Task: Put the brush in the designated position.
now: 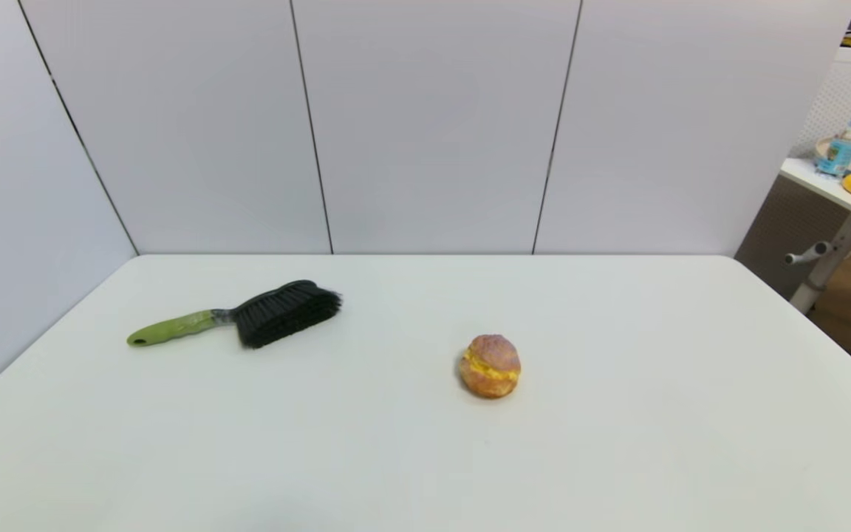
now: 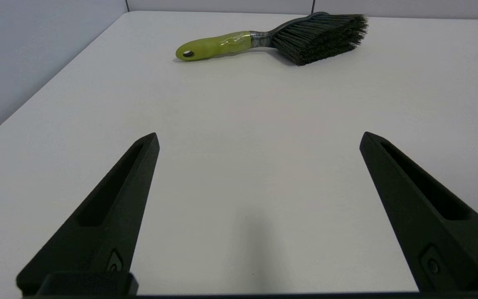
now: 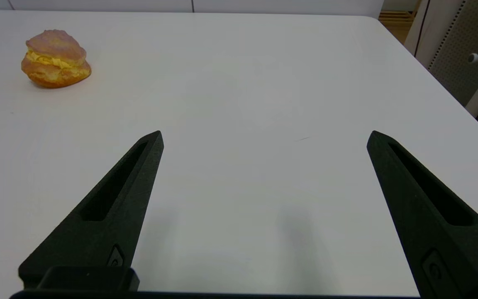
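The brush lies flat on the white table at the left, lime-green handle pointing left and black bristles toward the middle. In the left wrist view the brush lies well ahead of my left gripper, which is open above bare table with nothing between its fingers. My right gripper is open too, over bare table on the right side, holding nothing. Neither arm shows in the head view.
A cream-filled bun sits near the table's middle, right of the brush; the bun also shows in the right wrist view. Grey wall panels close off the back and left. A side table with a bottle and banana stands beyond the right edge.
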`<state>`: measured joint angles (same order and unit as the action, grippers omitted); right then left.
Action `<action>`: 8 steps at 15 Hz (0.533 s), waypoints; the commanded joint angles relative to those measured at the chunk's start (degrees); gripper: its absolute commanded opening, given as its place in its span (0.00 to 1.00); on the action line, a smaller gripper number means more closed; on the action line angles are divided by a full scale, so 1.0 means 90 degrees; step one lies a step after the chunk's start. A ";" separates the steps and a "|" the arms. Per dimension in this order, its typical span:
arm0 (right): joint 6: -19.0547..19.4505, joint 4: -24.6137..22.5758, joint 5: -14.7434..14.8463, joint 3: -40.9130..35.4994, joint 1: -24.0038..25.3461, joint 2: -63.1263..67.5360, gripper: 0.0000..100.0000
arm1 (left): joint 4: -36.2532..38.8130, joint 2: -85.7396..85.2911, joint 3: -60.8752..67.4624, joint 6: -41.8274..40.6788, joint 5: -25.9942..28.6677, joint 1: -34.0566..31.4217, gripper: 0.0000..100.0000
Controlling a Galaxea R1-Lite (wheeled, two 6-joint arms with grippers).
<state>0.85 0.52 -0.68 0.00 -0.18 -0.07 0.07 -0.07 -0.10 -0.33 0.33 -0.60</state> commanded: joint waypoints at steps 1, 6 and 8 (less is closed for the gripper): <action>0.0003 0.0000 -0.0002 -0.0010 0.0001 0.0008 1.00 | 0.0002 0.0008 0.0001 -0.0002 0.0002 -0.0002 1.00; 0.0003 0.0000 -0.0002 -0.0010 0.0001 0.0008 1.00 | 0.0002 0.0008 0.0001 -0.0002 0.0002 -0.0002 1.00; 0.0003 0.0000 -0.0002 -0.0010 0.0001 0.0008 1.00 | 0.0002 0.0008 0.0001 -0.0002 0.0002 -0.0002 1.00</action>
<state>0.85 0.52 -0.66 0.00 -0.18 -0.07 0.07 -0.07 -0.10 -0.33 0.35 -0.60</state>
